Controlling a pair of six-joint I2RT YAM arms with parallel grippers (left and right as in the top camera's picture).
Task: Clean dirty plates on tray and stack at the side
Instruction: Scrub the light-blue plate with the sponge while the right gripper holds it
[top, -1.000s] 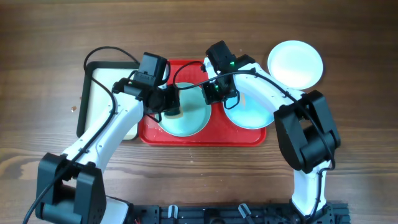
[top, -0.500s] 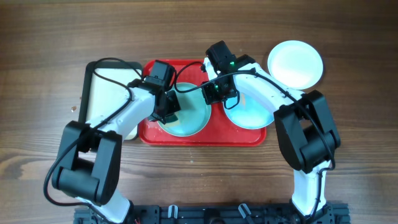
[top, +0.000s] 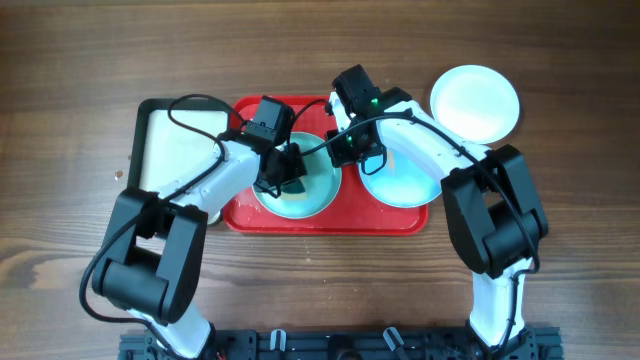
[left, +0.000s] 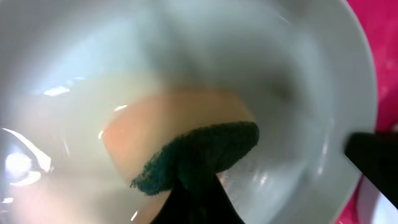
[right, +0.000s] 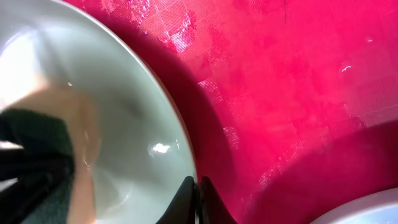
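Observation:
The red tray holds two pale blue plates. My left gripper is shut on a green-and-yellow sponge and presses it on the floor of the left plate, which fills the left wrist view. My right gripper is shut on that plate's right rim; in the right wrist view its fingertips pinch the rim over the red tray. The second blue plate lies at the tray's right. The white plate lies on the table to the right of the tray.
A black-rimmed cream tray lies against the red tray's left side, under my left arm. The wooden table extends around. The second plate's edge shows at the lower right of the right wrist view.
My left gripper has moved right with the sponge, from the left plate's left side toward its middle. The right gripper has stayed on the rim.

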